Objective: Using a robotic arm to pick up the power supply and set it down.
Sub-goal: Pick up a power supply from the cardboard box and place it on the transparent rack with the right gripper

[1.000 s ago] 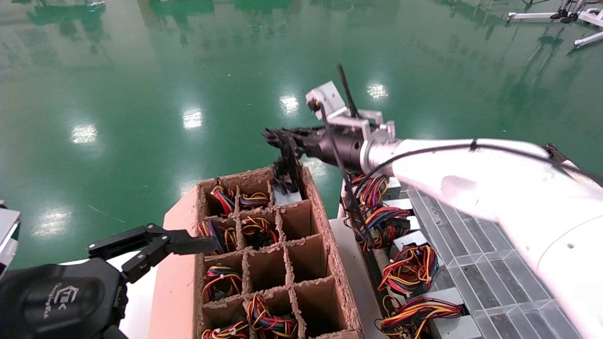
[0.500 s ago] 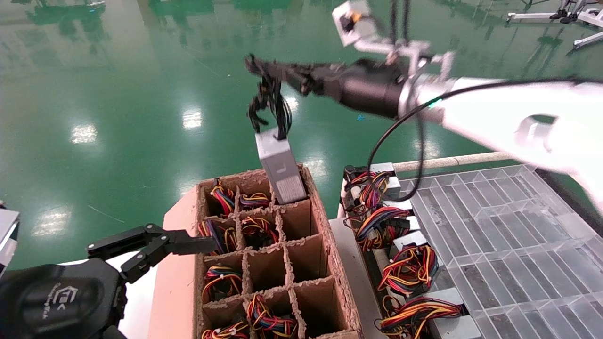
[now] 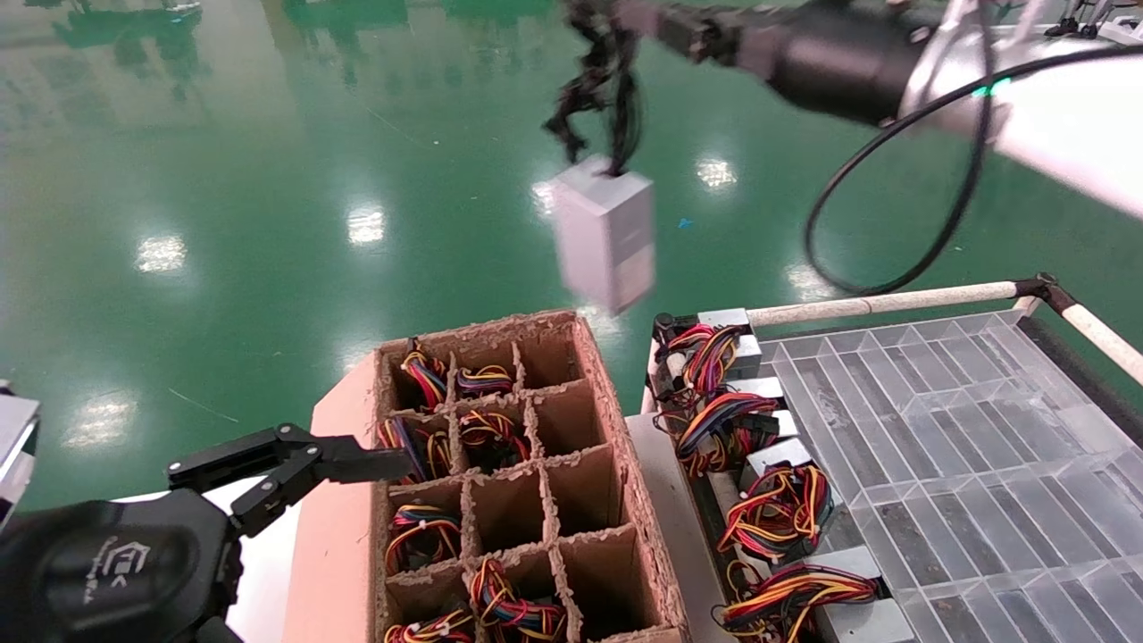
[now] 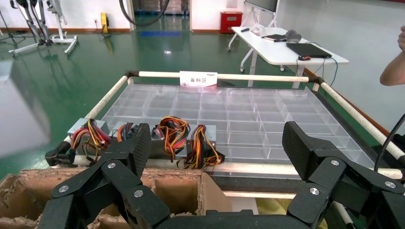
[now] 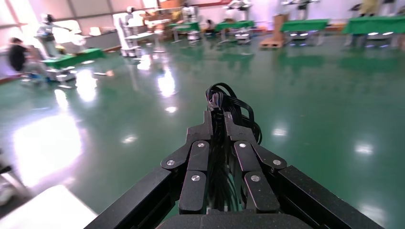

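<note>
Dangling by its black wires from your clamped right gripper, the power supply swings; carry it slowly right toward the clear tray, left gripper parked wide.

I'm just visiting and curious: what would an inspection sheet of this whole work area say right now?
Surface: clear plastic grid tray, mostly bare cells.
Job's things: power supply hangs in the air by its black wires, clear of the cardboard divider box.
Clutter: grey boxes with coloured wire bundles along the tray's edge; more wire bundles in the box cells.
Grippers: right gripper shut on the black wires, raised high; left gripper open, idle beside the box.
Cables: black cable loops under the right arm.
Surroundings: glossy green floor; white desk.
</note>
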`<control>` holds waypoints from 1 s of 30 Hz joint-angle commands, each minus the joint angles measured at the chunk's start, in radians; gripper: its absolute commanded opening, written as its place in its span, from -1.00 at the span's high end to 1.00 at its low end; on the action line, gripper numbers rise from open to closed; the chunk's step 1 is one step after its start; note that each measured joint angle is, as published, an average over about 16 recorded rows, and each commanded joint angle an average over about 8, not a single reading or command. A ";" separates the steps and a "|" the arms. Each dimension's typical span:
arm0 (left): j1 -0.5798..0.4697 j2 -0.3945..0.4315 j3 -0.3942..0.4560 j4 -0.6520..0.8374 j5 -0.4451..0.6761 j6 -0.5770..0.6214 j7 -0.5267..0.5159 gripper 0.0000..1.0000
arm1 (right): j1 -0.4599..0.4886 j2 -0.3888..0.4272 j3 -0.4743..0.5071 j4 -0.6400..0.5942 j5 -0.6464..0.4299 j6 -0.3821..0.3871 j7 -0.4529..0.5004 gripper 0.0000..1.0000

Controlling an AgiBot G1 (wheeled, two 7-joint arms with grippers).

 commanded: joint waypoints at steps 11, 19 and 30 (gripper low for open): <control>0.000 0.000 0.000 0.000 0.000 0.000 0.000 -1.00 | 0.055 0.084 -0.038 -0.094 -0.059 0.073 -0.043 1.00; 0.000 0.000 0.000 0.000 0.000 0.000 0.000 -1.00 | 0.019 0.117 -0.054 -0.121 -0.082 0.122 -0.060 1.00; 0.000 0.000 0.001 0.000 0.000 0.000 0.000 -1.00 | -0.064 0.141 -0.054 -0.130 -0.084 0.137 -0.038 1.00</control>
